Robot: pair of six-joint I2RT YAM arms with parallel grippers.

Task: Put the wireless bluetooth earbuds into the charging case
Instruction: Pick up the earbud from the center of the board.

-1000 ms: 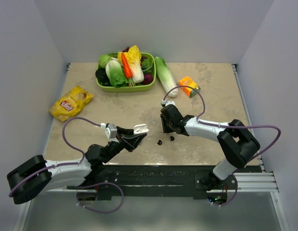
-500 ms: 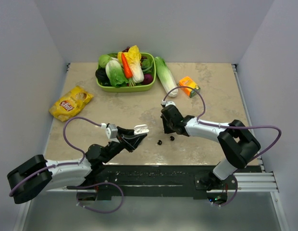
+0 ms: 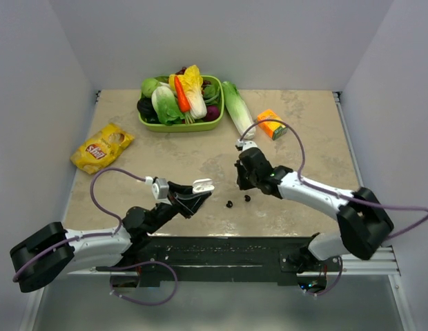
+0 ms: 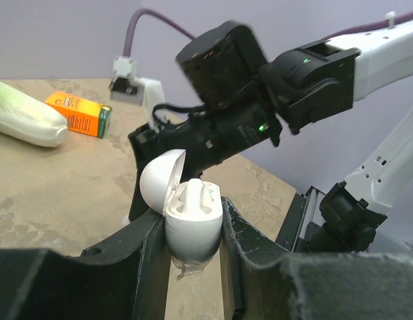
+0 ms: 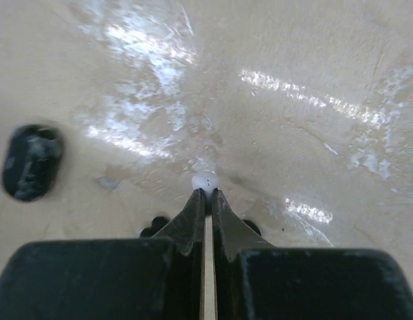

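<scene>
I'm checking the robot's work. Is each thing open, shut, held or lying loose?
charging case: lid open, held
left gripper: shut on the charging case
right gripper: shut, tips seemingly pinching white earbud
black earbuds: two, lying loose, outside the case

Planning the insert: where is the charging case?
Top view, centre-left: the charging case, lid open, is clamped in the left gripper, left of a black earbud.
</scene>
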